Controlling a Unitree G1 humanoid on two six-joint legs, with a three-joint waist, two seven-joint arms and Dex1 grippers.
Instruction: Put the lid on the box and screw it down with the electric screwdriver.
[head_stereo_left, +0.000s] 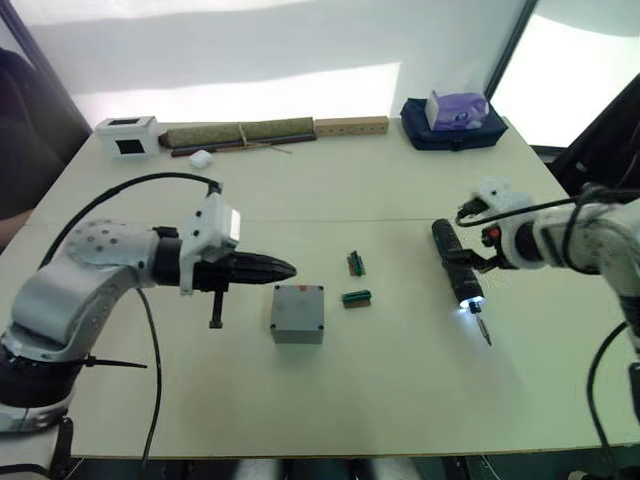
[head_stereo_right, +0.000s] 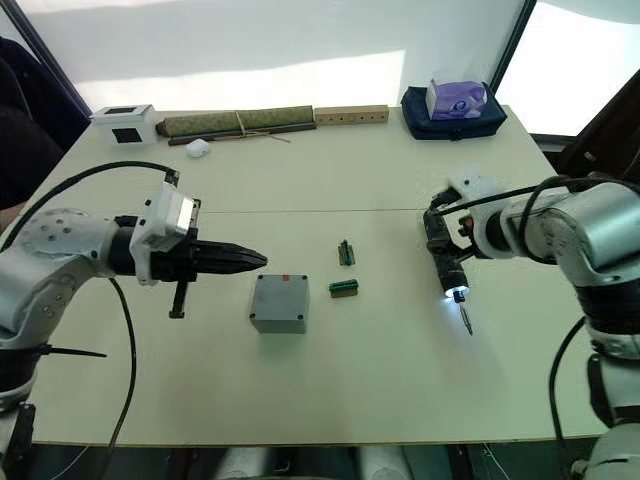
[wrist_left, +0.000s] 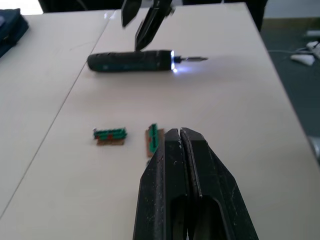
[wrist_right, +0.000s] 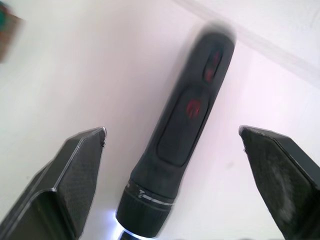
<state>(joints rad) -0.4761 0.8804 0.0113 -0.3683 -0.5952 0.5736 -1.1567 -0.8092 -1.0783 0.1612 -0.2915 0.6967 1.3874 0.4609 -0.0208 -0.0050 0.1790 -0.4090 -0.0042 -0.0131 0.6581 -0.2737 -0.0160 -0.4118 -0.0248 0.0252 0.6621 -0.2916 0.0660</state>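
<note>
The box (head_stereo_left: 297, 313) sits nearest on the pale desk (head_stereo_left: 400, 400), a little left of centre, with its grey top face up and a small red mark at its far edge; whether that top is a lid cannot be told. Just beyond it and to its left, the left claw (head_stereo_left: 283, 268) hangs over the desk with its two black fingers (wrist_left: 187, 190) pressed together, clenched on nothing, its tip just short of the box's far left corner.

To the right of the box lie two small green circuit pieces (head_stereo_left: 356, 297), one just beside the other, both apart from the box.

Further right, the electric screwdriver (head_stereo_left: 457, 264) lies flat on the desk, its white light lit and its thin metal bit pointing toward the near edge. The right claw (head_stereo_left: 472, 262) is over its body with the fingers (wrist_right: 75, 175) spread wide on either side, released and not touching it.

At the far edge, from left to right, stand a white box with a dark window (head_stereo_left: 127, 136), a small white object (head_stereo_left: 201, 158), a long rolled green mat (head_stereo_left: 240, 133), a wooden block with holes (head_stereo_left: 351, 126) and a purple tissue pack (head_stereo_left: 456, 109) on a dark blue cloth (head_stereo_left: 450, 134).
</note>
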